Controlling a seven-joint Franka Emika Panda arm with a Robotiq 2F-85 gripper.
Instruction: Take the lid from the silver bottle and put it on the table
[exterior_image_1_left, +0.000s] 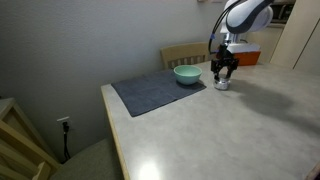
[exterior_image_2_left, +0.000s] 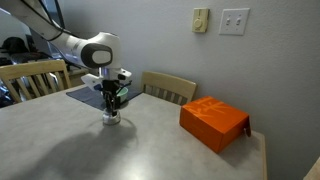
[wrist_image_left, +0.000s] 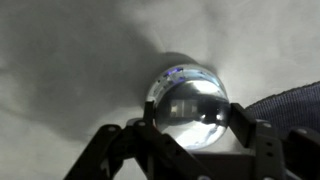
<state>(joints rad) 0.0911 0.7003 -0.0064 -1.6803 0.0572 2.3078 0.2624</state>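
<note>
The silver bottle (exterior_image_1_left: 222, 85) stands on the pale table (exterior_image_1_left: 230, 130) just beside the dark mat, and shows in both exterior views (exterior_image_2_left: 112, 119). In the wrist view its shiny round lid (wrist_image_left: 190, 100) fills the space between my fingers. My gripper (wrist_image_left: 194, 116) is lowered straight over the bottle (exterior_image_1_left: 222, 76) (exterior_image_2_left: 112, 106), with one finger pad against each side of the lid. The bottle's lower body is hidden under the lid and fingers in the wrist view.
A teal bowl (exterior_image_1_left: 187, 74) sits on the dark grey mat (exterior_image_1_left: 155, 92) next to the bottle. An orange box (exterior_image_2_left: 213, 122) lies on the table further along. Wooden chairs (exterior_image_2_left: 168, 88) stand at the table's far edge.
</note>
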